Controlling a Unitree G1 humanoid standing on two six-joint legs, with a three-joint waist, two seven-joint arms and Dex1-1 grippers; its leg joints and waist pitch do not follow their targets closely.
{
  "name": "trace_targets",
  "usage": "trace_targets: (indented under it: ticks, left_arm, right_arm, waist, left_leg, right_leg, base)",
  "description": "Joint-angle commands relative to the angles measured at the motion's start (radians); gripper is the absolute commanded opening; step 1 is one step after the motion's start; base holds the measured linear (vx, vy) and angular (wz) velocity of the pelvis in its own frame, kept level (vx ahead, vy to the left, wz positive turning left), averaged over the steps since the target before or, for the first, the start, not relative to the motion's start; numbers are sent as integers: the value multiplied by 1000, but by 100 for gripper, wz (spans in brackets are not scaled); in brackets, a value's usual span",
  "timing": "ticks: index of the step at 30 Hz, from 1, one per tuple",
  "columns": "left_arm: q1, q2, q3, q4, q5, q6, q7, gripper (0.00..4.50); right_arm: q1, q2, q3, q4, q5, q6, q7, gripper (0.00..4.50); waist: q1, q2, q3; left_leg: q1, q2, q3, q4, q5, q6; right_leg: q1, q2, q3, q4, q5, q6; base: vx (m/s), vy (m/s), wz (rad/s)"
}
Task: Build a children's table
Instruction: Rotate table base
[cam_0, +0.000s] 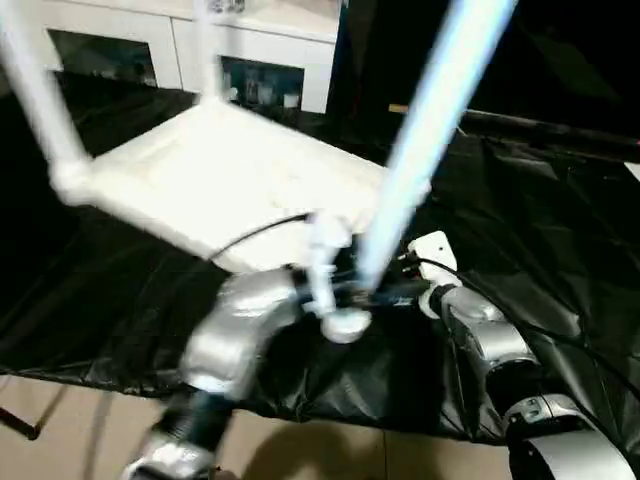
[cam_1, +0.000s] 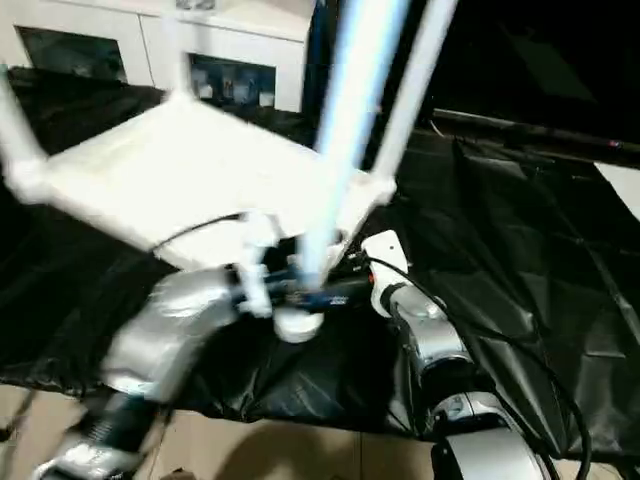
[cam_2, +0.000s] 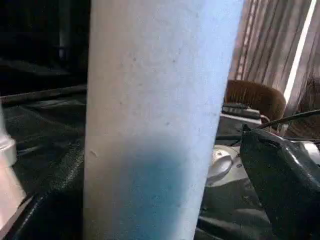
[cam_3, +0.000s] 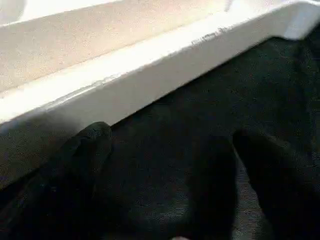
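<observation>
The children's table lies upside down on the black sheet, its white top (cam_0: 220, 170) ribbed side up. Legs stand in the left (cam_0: 35, 95), far (cam_0: 205, 45) and right (cam_1: 412, 85) corner sockets. A fourth leg (cam_0: 430, 120), tinted blue, leans steeply over the near corner. My left gripper (cam_0: 345, 295) is open around it near its lower end, and the tube (cam_2: 155, 120) stands right before the left wrist camera. My right gripper (cam_3: 172, 137) is open just to the right, low over the sheet. Nothing is between its fingers (cam_3: 95, 137), and the top's side wall (cam_3: 150, 80) is in front of them.
The big table's black sheet (cam_0: 545, 220) stretches away to the right, wrinkled. Its front edge runs just under my forearms, with pale floor (cam_0: 330, 450) below. A white cabinet with glass doors (cam_0: 255, 75) stands behind. A brown chair (cam_2: 255, 97) is further off.
</observation>
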Motion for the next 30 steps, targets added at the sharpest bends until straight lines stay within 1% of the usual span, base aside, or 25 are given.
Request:
trace_targets:
  ticks: [1, 2, 3, 4, 6, 8, 9, 10, 11, 12, 13, 14, 15, 16, 17, 18, 19, 20, 21, 22, 23, 24, 25, 27, 30]
  left_arm:
    - [-26, -47, -77, 28, 27, -27, 11, 446]
    - [-34, -64, -86, 54, 47, -50, 28, 446]
    - [-42, -76, -95, 75, 63, -57, 44, 446]
    - [-50, -87, -102, 96, 80, -66, 59, 446]
    - [-73, -105, -97, 151, 120, -108, 103, 446]
    - [-92, -115, -86, 189, 138, -126, 132, 446]
    - [-101, -118, -82, 205, 143, -132, 140, 446]
    - [-112, -123, -84, 221, 146, -134, 139, 446]
    - [-119, -126, -86, 231, 148, -138, 137, 446]
    - [-123, -129, -88, 237, 150, -142, 134, 446]
    - [-131, -138, -89, 254, 157, -154, 139, 446]
    - [-138, -143, -88, 268, 163, -164, 145, 446]
    - [-144, -146, -88, 280, 168, -174, 151, 446]
    - [-154, -150, -85, 297, 174, -186, 158, 446]
    - [-175, -146, -69, 330, 175, -201, 158, 446]
    - [-185, -135, -58, 344, 168, -205, 140, 446]
    - [-192, -128, -52, 352, 162, -208, 126, 446]
    - [-192, -128, -52, 352, 162, -208, 126, 446]
    - [-197, -106, -47, 358, 157, -211, 94, 446]
    - [-200, -76, -45, 359, 153, -210, 54, 446]
    - [-200, -76, -45, 359, 153, -210, 54, 446]
    - [-202, -17, -42, 358, 139, -185, -34, 446]
    - [-202, -17, -42, 358, 139, -185, -34, 446]
    - [-189, 70, -35, 347, 111, -146, -153, 446]
    - [-193, 157, -47, 374, 122, -116, -246, 446]
  right_arm:
    - [-16, 21, 19, -9, 9, -29, 23, 450]
    - [-16, 23, 18, -6, 9, -31, 22, 450]
    - [-16, 23, 17, -3, 9, -33, 19, 450]
    - [-16, 24, 16, -1, 9, -35, 14, 450]
    - [-17, 23, 7, 3, 12, -39, 5, 450]
    - [-17, 21, -3, 5, 12, -41, 4, 450]
    - [-17, 21, -7, 5, 11, -42, 5, 450]
    - [-16, 21, -11, 7, 11, -46, 7, 450]
    - [-15, 20, -13, 8, 12, -47, 9, 450]
    - [-14, 20, -14, 9, 12, -49, 10, 450]
    - [-13, 19, -14, 10, 11, -52, 9, 450]
    - [-13, 19, -16, 11, 11, -54, 5, 450]
    - [-12, 19, -18, 11, 12, -56, 2, 450]
    - [-11, 17, -23, 10, 14, -57, -3, 450]
    - [-6, 6, -35, 0, 16, -60, -9, 450]
    - [1, -3, -44, -11, 20, -60, -6, 450]
    - [5, -9, -51, -18, 23, -60, -4, 450]
    - [5, -9, -51, -18, 23, -60, -4, 450]
    - [18, -21, -58, -38, 26, -58, 6, 450]
    - [37, -37, -64, -67, 31, -55, 22, 450]
    - [37, -37, -64, -67, 31, -55, 22, 450]
    - [79, -72, -71, -127, 39, -46, 55, 450]
    - [79, -72, -71, -127, 39, -46, 55, 450]
    - [150, -118, -105, -234, 93, 3, 129, 450]
    - [233, -187, -105, -357, 127, 42, 231, 450]
  waist:
    - [3, 19, -69]
    - [1, 26, -70]
    - [0, 23, -69]
    - [2, 36, -69]
    - [0, 30, -68]
    - [2, 28, -69]
    - [3, 30, -69]
    - [6, 52, -69]
    - [3, 41, -69]
    - [3, 39, -69]
    - [5, 41, -70]
    - [8, 70, -70]
    - [3, 60, -71]
    - [6, 58, -72]
    - [5, 66, -72]
    - [6, 65, -71]
    - [7, 71, -73]
    - [8, 68, -72]
    - [10, 75, -72]
    - [10, 74, -74]
    - [11, 75, -73]
    - [11, 80, -73]
    - [13, 79, -73]
    - [15, 82, -72]
    - [12, 87, -72]
  left_leg:
    - [1, 30, -6, -67, -173, -4]
    - [0, 31, -7, -68, -168, -2]
    - [0, 30, -7, -67, -169, 3]
    - [2, 30, -8, -67, -173, 1]
    - [-1, 28, -7, -66, -183, 13]
    - [-3, 27, -6, -64, -179, 24]
    - [-3, 26, -5, -63, -176, 30]
    - [-3, 26, -8, -64, -174, 29]
    - [-3, 27, -6, -63, -177, 31]
    - [-3, 27, -7, -63, -176, 33]
    - [-4, 26, -6, -63, -171, 39]
    - [-2, 26, -9, -63, -172, 37]
    - [-1, 27, -6, -61, -176, 39]
    - [-3, 24, -7, -61, -170, 46]
    - [-4, 23, -5, -60, -169, 54]
    - [-3, 22, -5, -60, -173, 56]
    - [-2, 21, -5, -59, -171, 57]
    - [-5, 21, -6, -59, -166, 62]
    - [-5, 21, -7, -59, -163, 65]
    - [-7, 20, -6, -57, -155, 73]
    - [-6, 20, -5, -58, -154, 78]
    - [-6, 20, -6, -58, -149, 82]
    - [-6, 20, -5, -57, -143, 86]
    - [-5, 22, -5, -58, -145, 89]
    - [-3, 24, -6, -61, -157, 86]
  right_leg:
    - [62, -69, 59, -65, -121, -172]
    - [63, -68, 59, -64, -101, -181]
    - [63, -68, 58, -65, -98, -183]
    - [63, -68, 58, -62, -95, -187]
    - [66, -68, 58, -68, -115, -187]
    - [67, -71, 58, -70, -141, -183]
    - [66, -71, 58, -73, -164, -177]
    - [65, -73, 57, -72, -175, -178]
    - [65, -71, 56, -76, -174, -178]
    - [66, -71, 56, -74, -174, -180]
    - [65, -72, 56, -74, -175, -182]
    - [63, -73, 56, -73, -172, -187]
    - [63, -69, 56, -76, -143, -196]
    - [68, -69, 55, -71, -133, -202]
    - [66, -69, 54, -75, -138, -203]
    - [66, -69, 54, -76, -150, -202]
    - [66, -69, 54, -75, -151, -203]
    - [69, -70, 53, -76, -156, -202]
    - [69, -71, 53, -76, -160, -202]
    - [70, -71, 53, -75, -155, -200]
    - [69, -70, 53, -76, -158, -199]
    - [68, -70, 51, -78, -173, -193]
    - [68, -70, 52, -78, -172, -189]
    - [66, -69, 53, -75, -174, -190]
    - [64, -65, 52, -75, -173, -187]
  base:
    - [0, 0, 0]
    - [0, 0, 0]
    - [0, 0, 0]
    - [0, 0, 0]
    - [0, 0, 0]
    - [0, 0, 0]
    - [0, 0, 0]
    - [0, 0, 0]
    - [0, 0, 0]
    - [0, 0, 0]
    - [0, 0, 0]
    - [0, 0, 0]
    - [0, 0, 0]
    - [0, 0, 0]
    - [0, 0, 0]
    - [0, 0, 0]
    - [0, 0, 0]
    - [0, 0, 0]
    - [0, 0, 0]
    - [0, 0, 0]
    - [0, 0, 0]
    - [0, 0, 0]
    - [0, 0, 0]
    - [0, 0, 0]
    - [0, 0, 0]
